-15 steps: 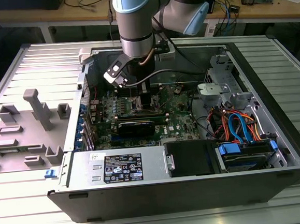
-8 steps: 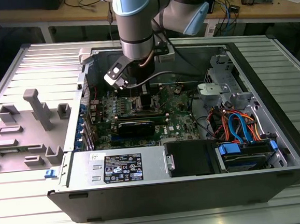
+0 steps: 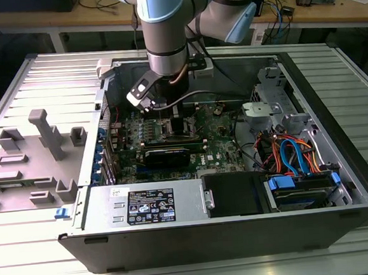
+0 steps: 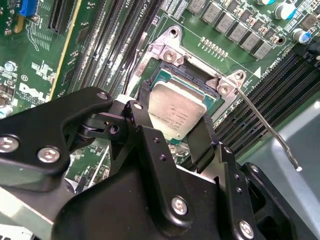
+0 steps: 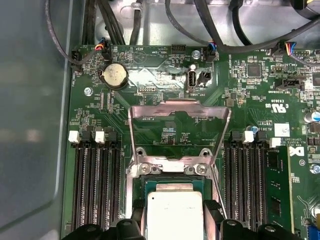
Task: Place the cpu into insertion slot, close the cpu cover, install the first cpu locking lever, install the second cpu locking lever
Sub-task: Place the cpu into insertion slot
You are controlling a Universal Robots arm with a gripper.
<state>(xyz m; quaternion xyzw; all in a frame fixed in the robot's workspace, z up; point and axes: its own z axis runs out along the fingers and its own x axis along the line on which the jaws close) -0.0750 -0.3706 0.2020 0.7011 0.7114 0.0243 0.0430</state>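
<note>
Green motherboard carries ribbed black memory slots either side of the insertion slot, and a thin wire lever juts out beside it. The silvery cpu cover stands raised at the slot's edge. The gripper pinches opposite edges of the flat grey cpu, which lies in the slot.

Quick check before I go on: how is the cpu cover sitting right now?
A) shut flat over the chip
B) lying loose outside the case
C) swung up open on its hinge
C: in the first wrist view the cpu cover stands raised at its hinge, and the cpu shows its metal top with nothing over it.
</note>
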